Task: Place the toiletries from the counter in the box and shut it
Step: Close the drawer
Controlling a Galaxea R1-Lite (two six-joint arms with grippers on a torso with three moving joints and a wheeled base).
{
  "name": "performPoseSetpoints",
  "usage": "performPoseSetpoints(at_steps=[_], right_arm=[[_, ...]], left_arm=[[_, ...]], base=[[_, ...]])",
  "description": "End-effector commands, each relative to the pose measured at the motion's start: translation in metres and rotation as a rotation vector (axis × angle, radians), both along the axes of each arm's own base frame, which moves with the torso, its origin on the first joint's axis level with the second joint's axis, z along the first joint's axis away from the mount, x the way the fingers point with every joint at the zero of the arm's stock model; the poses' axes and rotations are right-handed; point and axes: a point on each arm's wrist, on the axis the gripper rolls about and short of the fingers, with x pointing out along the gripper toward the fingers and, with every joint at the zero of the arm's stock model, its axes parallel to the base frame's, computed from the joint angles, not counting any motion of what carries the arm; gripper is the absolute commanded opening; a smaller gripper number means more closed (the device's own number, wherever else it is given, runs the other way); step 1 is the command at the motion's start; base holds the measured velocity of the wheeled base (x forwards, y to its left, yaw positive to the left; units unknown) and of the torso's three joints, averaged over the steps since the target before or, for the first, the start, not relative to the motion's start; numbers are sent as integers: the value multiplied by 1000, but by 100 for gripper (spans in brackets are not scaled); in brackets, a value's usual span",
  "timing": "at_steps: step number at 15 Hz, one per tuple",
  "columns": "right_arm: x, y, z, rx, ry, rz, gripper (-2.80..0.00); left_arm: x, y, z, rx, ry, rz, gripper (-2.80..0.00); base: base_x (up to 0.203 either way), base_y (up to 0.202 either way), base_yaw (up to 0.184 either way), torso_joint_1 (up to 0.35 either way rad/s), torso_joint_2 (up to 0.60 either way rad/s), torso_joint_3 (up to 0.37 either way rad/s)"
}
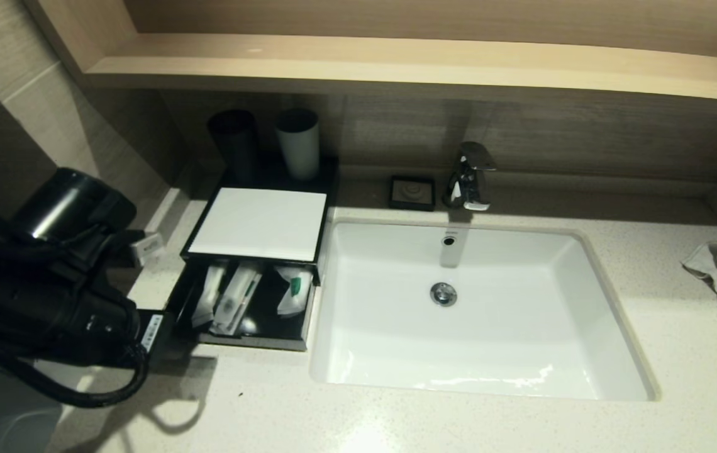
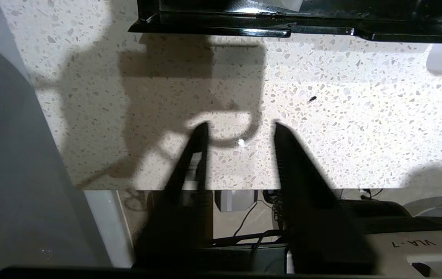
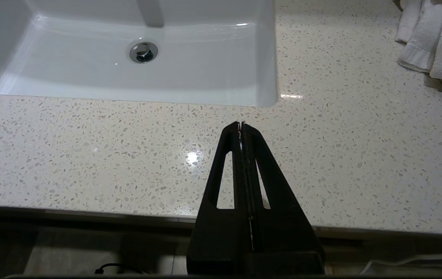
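The packets (image 1: 233,299) lie in the open drawer (image 1: 251,340) of the box (image 1: 258,223). The left end effector (image 2: 238,130), narrowly parted and empty, hovers over bare surface (image 2: 341,128) just short of the drawer front, whose long edge runs across its line of reach. The right end effector (image 3: 241,124), pinched together, sits well apart.

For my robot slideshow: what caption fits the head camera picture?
Packets lie in the box's open drawer; left gripper hovers empty before it.

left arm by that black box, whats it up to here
The packets already lie in the open drawer of the black box beside the basin. The left gripper hovers over bare counter in front of the drawer, jaws apart and holding nothing, so closing appears to be what remains. The right gripper is parked at the counter's front edge, jaws shut.
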Motion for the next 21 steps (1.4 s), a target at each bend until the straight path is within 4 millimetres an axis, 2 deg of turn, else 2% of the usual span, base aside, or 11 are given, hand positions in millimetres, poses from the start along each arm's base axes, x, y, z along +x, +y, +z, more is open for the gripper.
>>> performPoseSetpoints(at_steps=[1, 21], right_arm=[[0, 0, 0, -1, 0, -1, -280], [0, 0, 0, -1, 0, 0, -280]], left_arm=[[-2, 1, -10, 6, 30, 7, -280], [27, -13, -36, -3, 94, 47, -280]], base=[[0, 0, 0, 0, 0, 0], [0, 0, 0, 0, 0, 0]])
